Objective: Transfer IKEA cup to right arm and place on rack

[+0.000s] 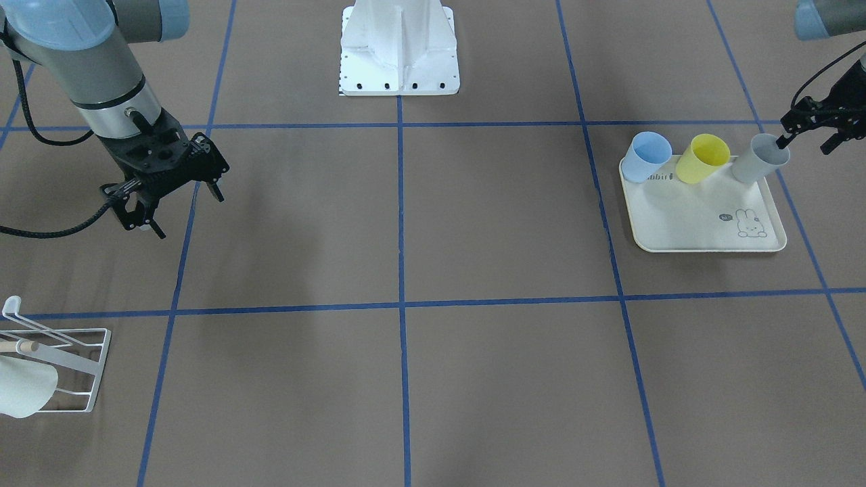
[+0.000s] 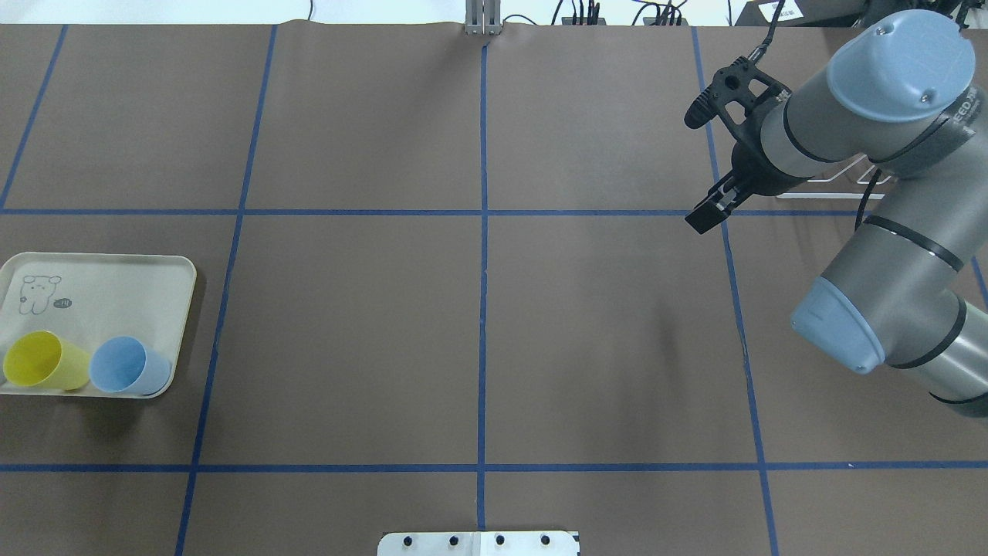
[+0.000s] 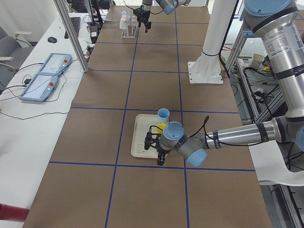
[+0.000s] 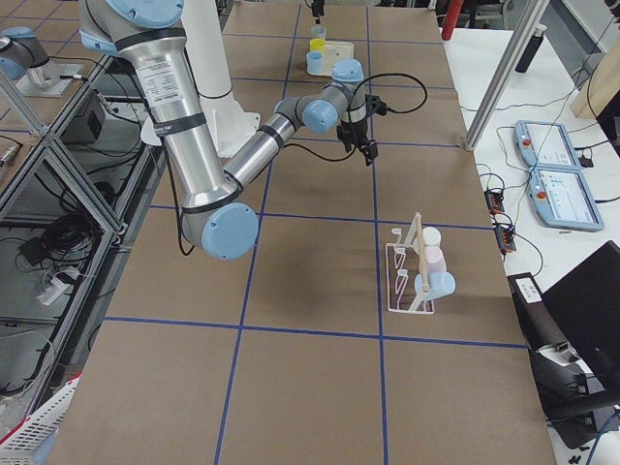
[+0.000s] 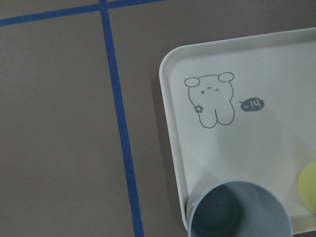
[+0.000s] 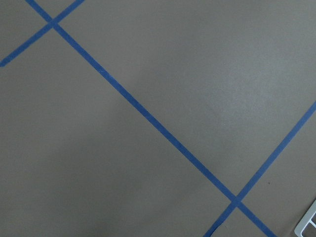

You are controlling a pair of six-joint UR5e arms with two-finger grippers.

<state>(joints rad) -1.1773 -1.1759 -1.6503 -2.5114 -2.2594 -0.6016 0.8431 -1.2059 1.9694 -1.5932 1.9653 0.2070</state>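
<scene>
On the tray's (image 1: 690,226) corner the grey cup (image 1: 758,162) stands upright, mouth up, beside the spread-open left gripper (image 1: 805,145)

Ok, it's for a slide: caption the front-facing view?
Left gripper open at the grey cup on the tray; right gripper open, apart from the rack.

Right tool (image 1: 189,215) and left tool (image 1: 805,143), jaws wide apart.

Front cam steep down, rt-end cam lengthwise, both share rack (image 1: 67,350)
</scene>
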